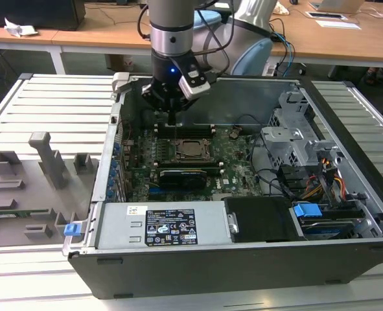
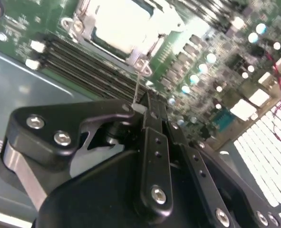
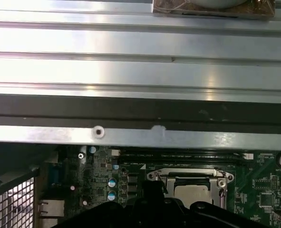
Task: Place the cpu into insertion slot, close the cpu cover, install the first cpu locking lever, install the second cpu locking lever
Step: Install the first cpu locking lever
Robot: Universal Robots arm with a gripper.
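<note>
The cpu (image 1: 191, 149) lies flat in the insertion slot on the green motherboard, its silver top bright in the second wrist view (image 2: 119, 23) and also seen in the first wrist view (image 3: 192, 192). The cpu cover (image 3: 190, 174) lies down around the cpu as a metal frame (image 2: 76, 24). The slot itself is hidden under both. My gripper (image 1: 172, 120) hangs just behind the socket's far edge. In the second wrist view its fingertips (image 2: 141, 108) are pressed together on a thin wire locking lever (image 2: 138, 85) that runs to the socket's corner.
Long black memory slots (image 2: 83, 66) run beside the socket. A black expansion card (image 1: 188, 175) sits in front of it. The power supply (image 1: 159, 227), drive cage (image 1: 295, 136) and loose cables (image 1: 321, 178) crowd the case. A grey fixture tray (image 1: 35, 175) lies outside on the exterior view's left.
</note>
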